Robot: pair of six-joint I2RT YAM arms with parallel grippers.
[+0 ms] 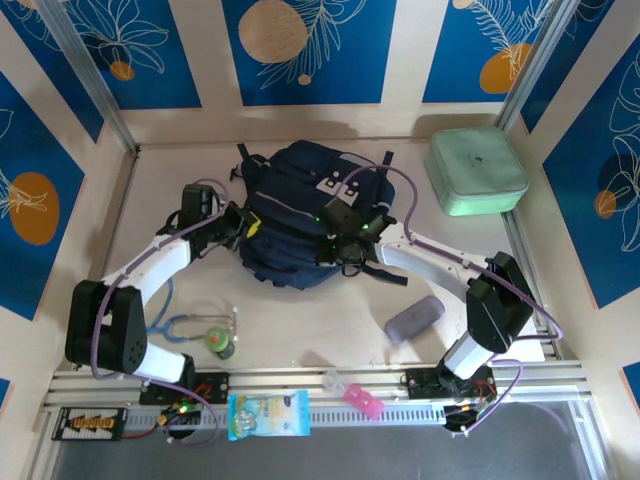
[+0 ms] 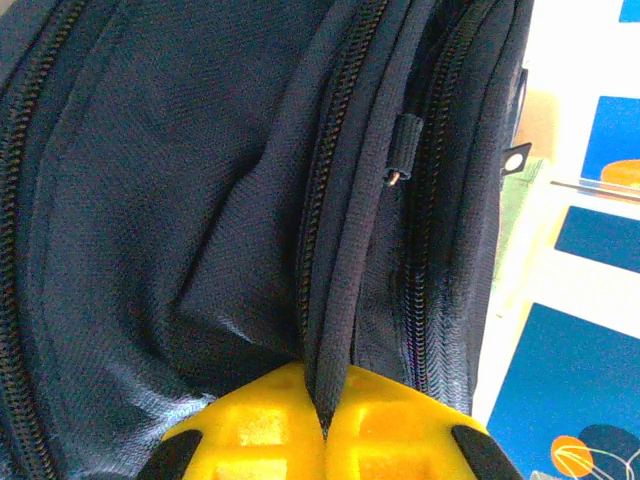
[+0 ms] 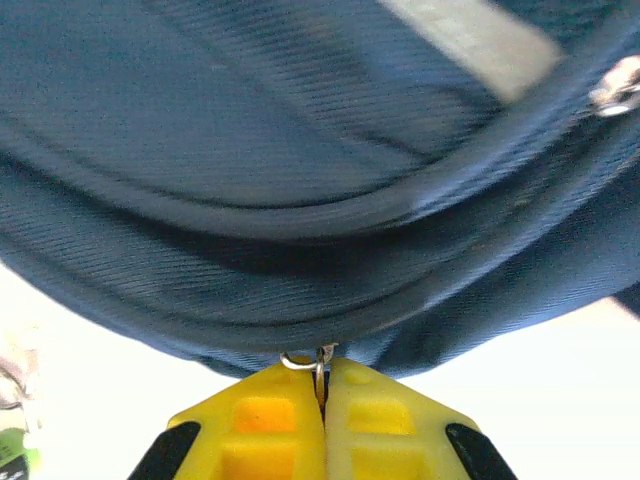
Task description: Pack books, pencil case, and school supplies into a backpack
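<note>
Currently: one navy backpack [image 1: 300, 215], mid-table. Two grippers at it: left gripper [image 2: 325, 400] pinched tight on one piping ridge [image 2: 345, 280] at its left side; right gripper [image 3: 323, 375] clamped on one metal zipper pull [image 3: 318, 362] at its near edge. One mint-green case [image 1: 476, 170] far right of it; one grey pouch [image 1: 413, 318] near right.

Blue wall panels [image 1: 300, 50]; perhaps a stethoscope [image 1: 190, 320]

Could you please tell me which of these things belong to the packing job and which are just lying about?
Job: backpack, pinched by left gripper and right gripper; grey pouch, likely the pencil case.
Apparently lying about: mint-green case; blue packet; pink item; small green object.
</note>
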